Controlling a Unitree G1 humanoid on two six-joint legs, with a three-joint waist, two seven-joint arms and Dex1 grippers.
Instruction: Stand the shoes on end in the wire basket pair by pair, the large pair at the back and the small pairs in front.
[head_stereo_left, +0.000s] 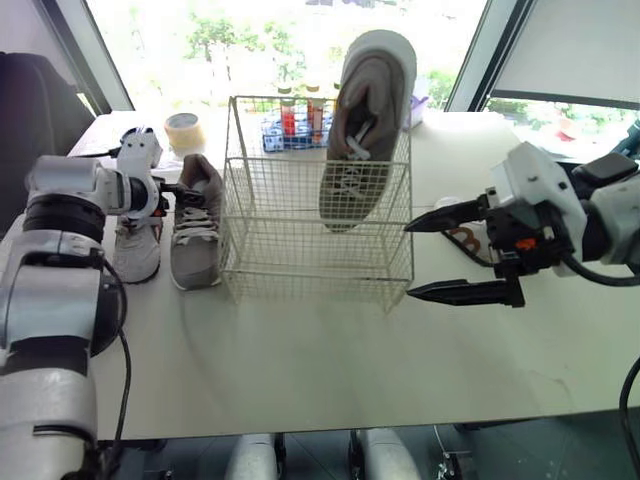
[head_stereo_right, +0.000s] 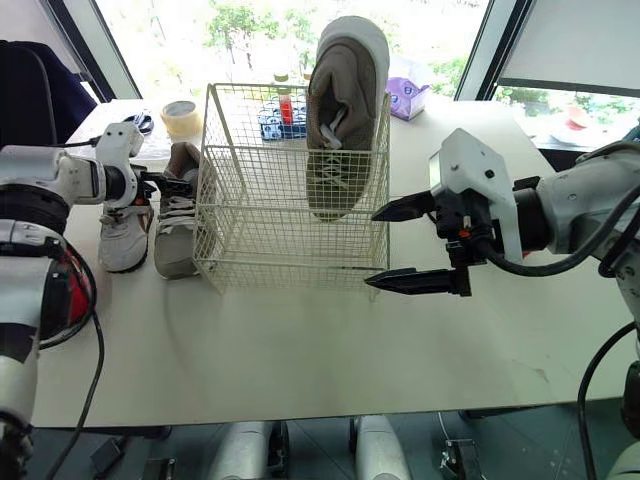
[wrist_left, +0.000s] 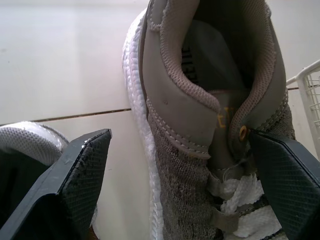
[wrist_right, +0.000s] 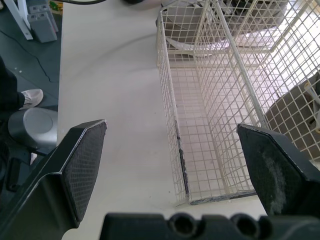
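Shoe – large, grey-brown – stands on end at the back of the white wire basket. Left gripper, wide, straddles a knit grey sneaker on the tabletop; right gripper gapes beside the basket.

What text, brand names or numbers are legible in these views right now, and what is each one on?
None can be read as it stands.
Grey shoe in the left wrist view: yellow print on the tongue and dark print on the lining, both too blurred to read.
Purple pack: markings too small to read.
Bottles: labels too small to read.
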